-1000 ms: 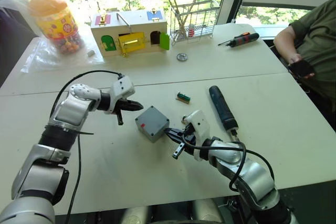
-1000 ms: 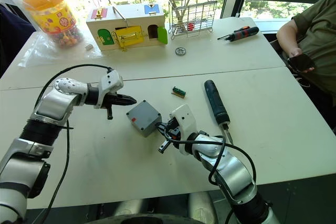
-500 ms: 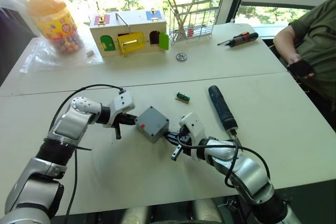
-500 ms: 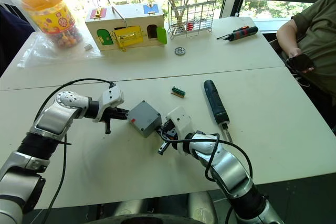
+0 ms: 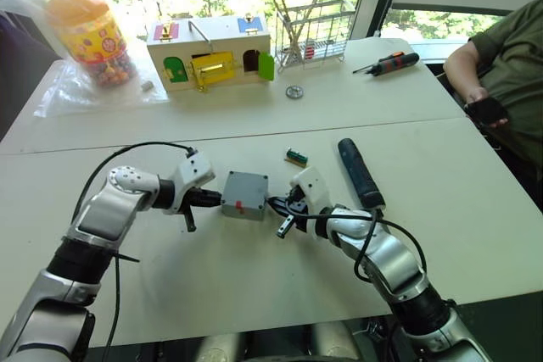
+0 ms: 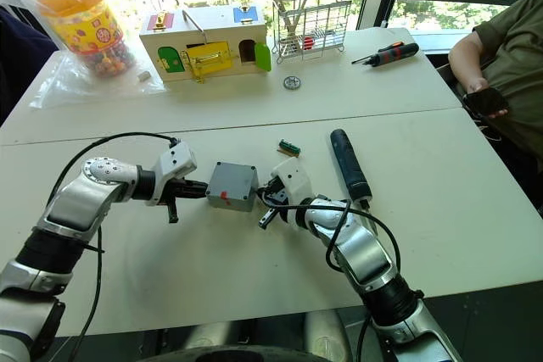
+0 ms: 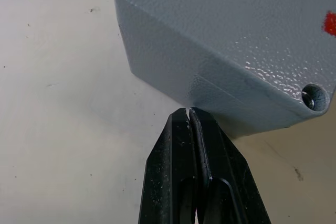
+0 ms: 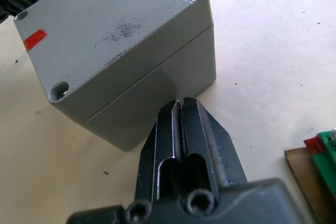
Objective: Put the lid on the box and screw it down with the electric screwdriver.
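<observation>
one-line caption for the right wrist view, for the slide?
Right hand, fingers shut, pressed against the side of the grey box with its lid on the white table.

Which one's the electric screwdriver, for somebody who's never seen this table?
Start from the small grey box on the near white table, between the two grippers. Just past the right gripper, to its right, lies a thick dark blue cylinder, the electric screwdriver. The hand screwdriver is slimmer, red-and-black and lies on the far table.
</observation>
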{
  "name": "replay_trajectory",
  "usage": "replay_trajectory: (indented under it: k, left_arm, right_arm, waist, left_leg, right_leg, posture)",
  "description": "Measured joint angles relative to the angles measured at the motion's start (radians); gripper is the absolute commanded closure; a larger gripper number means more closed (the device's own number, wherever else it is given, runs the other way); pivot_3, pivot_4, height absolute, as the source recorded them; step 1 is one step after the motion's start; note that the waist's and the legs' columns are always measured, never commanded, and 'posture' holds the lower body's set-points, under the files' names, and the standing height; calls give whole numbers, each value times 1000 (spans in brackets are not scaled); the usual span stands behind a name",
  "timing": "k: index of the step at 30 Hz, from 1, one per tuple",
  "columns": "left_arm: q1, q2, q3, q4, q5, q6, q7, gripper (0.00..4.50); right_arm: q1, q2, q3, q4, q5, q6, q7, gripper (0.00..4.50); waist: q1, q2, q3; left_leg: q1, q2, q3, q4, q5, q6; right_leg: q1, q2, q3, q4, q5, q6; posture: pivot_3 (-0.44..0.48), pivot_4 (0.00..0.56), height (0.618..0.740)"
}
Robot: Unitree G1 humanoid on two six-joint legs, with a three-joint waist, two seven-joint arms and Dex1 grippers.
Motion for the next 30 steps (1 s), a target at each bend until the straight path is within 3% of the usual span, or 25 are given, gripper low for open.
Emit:
replay_trajectory:
  k: [22, 27, 30]
  left_arm:
    - [5, 4, -1, -16, -23, 1, -1, 4500]
    - [-47, 87, 106, -23, -113, 45, -44, 4500]
    - [-94, 125, 165, -113, -200, 118, -71, 4500]
  right_arm:
    - [-19, 18, -30, 41, -20, -25, 5, 4461]
    - [13, -50, -113, -136, 21, 52, 26, 4461]
    - [32, -96, -197, -247, 65, 125, 35, 4461]
  waist:
    - [-1, 1, 0]
    - [-1, 1, 0]
    - [1, 1, 1]
  left_leg:
    - [0, 0, 0, 0, 0, -1]
    - [-13, 0, -1, 3, 3, -5]
    - [-13, 0, -1, 3, 3, -5]
  right_leg:
    - [0, 0, 0, 0, 0, 0]
    - [-10, 0, 0, 2, 1, 0]
    - [-9, -1, 0, 2, 0, 0]
  posture:
    - [0, 150, 740]
    - [0, 150, 740]
    - [0, 150, 740]
